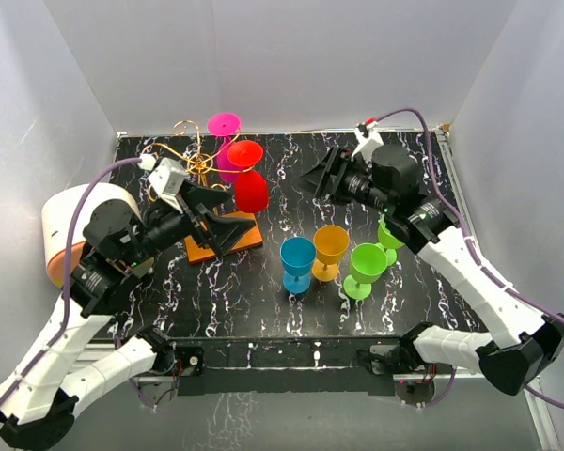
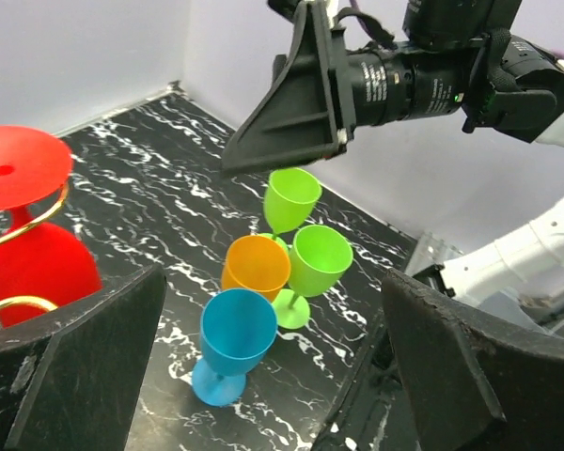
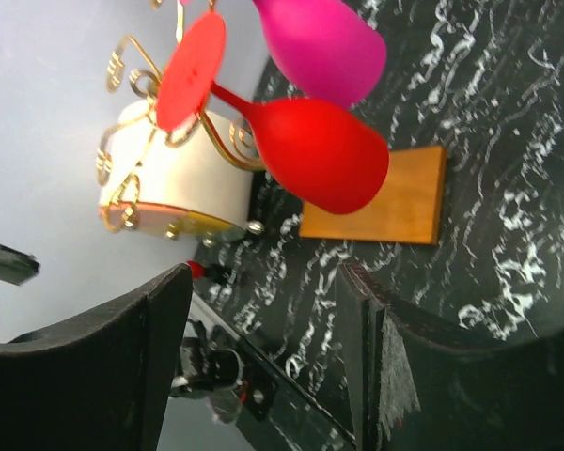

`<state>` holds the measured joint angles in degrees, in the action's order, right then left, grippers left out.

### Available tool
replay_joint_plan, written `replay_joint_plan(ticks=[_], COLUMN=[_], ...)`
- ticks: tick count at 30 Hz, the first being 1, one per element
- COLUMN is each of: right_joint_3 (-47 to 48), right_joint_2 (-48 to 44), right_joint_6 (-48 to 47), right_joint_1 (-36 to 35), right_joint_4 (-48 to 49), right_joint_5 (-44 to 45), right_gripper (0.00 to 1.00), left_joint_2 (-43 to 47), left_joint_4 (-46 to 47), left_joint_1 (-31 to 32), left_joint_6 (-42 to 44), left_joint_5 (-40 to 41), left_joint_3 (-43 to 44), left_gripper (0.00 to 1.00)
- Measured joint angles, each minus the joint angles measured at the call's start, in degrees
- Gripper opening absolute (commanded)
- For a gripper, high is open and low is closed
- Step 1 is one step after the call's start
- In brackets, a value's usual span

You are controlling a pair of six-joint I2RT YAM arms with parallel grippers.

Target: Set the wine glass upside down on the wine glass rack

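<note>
Edges and room:
- The table (image 1: 263, 305) is running up to white walls (image 1: 310, 56) on the left, far and right sides; only the near edge, where the arm bases are sitting, is open.
- The wine glass rack (image 1: 190, 150) is standing in the far left part, close to the far wall.
- A bare strip of table is lying between the rack's base (image 1: 205, 250) and the blue glass (image 1: 298, 258).
- Four upright glasses are crowding right of centre: the blue glass, an orange glass (image 1: 330, 246), a nearer green glass (image 1: 367, 263), and a farther green glass (image 1: 389, 235) partly under the right arm.

Task item:
- The red wine glass (image 1: 250, 191) is hanging upside down on the rack. Its foot is resting on a curled wire arm and its bowl is pointing down over the base.
- A magenta glass (image 1: 224, 124) is hanging just behind it.

Grippers:
- The left gripper (image 1: 227, 218) is hovering just near-left of the red bowl, released, fingers spread wide around nothing.
- The right gripper (image 1: 327, 177) is hanging right of the rack, well apart from it, jaws parted and holding nothing.

Materials and shapes:
- Table: black with white marble veining.
- Rack: thin gold wire in loops.
- Base: flat orange rectangle.
- Glasses: opaque, smooth, matte, with round feet.
</note>
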<state>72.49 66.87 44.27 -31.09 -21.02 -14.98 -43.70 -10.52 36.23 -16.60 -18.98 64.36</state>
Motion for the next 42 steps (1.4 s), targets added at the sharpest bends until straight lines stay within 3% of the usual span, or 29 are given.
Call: replay_joint_plan(ticks=[9, 13, 17, 24, 34, 42], right_joint_3=[-0.2, -1.6, -2.05, -2.05, -2.05, -2.1], right_joint_2=[0.37, 0.24, 1.01, 7.26, 12.72, 12.74], right_joint_6=[-7.56, -9.55, -11.3, -13.99, -16.41, -21.03], right_joint_1=[-10.67, -14.93, -20.0, -27.45, -30.01, -30.88], right_joint_4=[-14.73, -17.64, -20.79, -22.8, -24.35, -21.29], right_joint_5=[13.31, 16.79, 20.59, 26.27, 29.92, 30.08], right_gripper=[0.55, 0.55, 0.48, 0.46, 0.26, 0.23], left_joint_2=[-3.06, -2.36, -2.32, -2.21, -1.46, -1.31], left_joint_4=[4.26, 4.15, 2.64, 1.7, -0.02, -0.35], left_joint_1=[0.0, 0.0, 0.0, 0.0, 0.0, 0.0], left_joint_6=[-1.18, -0.46, 0.79, 1.62, 1.64, 1.66], left_joint_5=[-2.38, 0.15, 3.91, 8.98, 12.26, 12.85], left_joint_3=[0.02, 0.22, 1.38, 1.64, 1.64, 1.64], left_gripper=[0.96, 0.96, 0.96, 0.96, 0.96, 0.97])
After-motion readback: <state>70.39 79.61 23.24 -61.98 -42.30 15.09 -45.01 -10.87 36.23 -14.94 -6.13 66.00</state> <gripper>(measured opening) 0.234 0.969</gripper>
